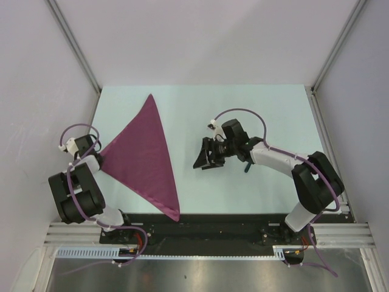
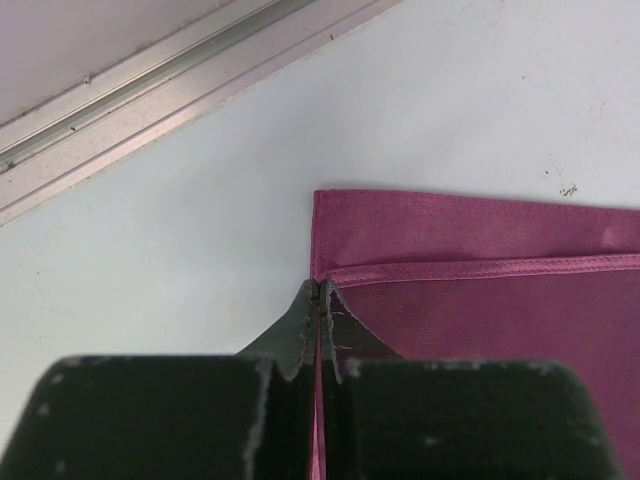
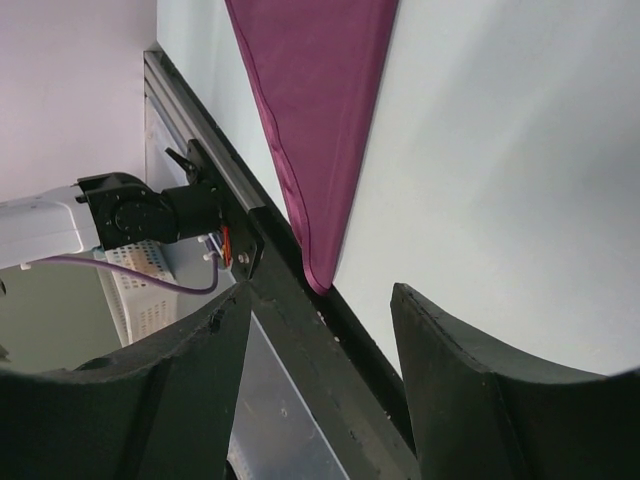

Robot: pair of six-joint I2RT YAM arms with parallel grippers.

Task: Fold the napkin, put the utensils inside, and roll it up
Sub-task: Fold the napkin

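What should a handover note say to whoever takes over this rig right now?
Left gripper: shut on the left corner of the napkin.
Right gripper: open, holding nothing, over bare table to the right of the napkin.
Napkin: lies flat as a triangle on the left side of the table, with its near tip at the front edge.
Utensils: a handle shows on the table beneath the right arm.
Done: first fold, by the look of the triangle.
Left: pick up the utensils, lay them on the napkin, roll it up.
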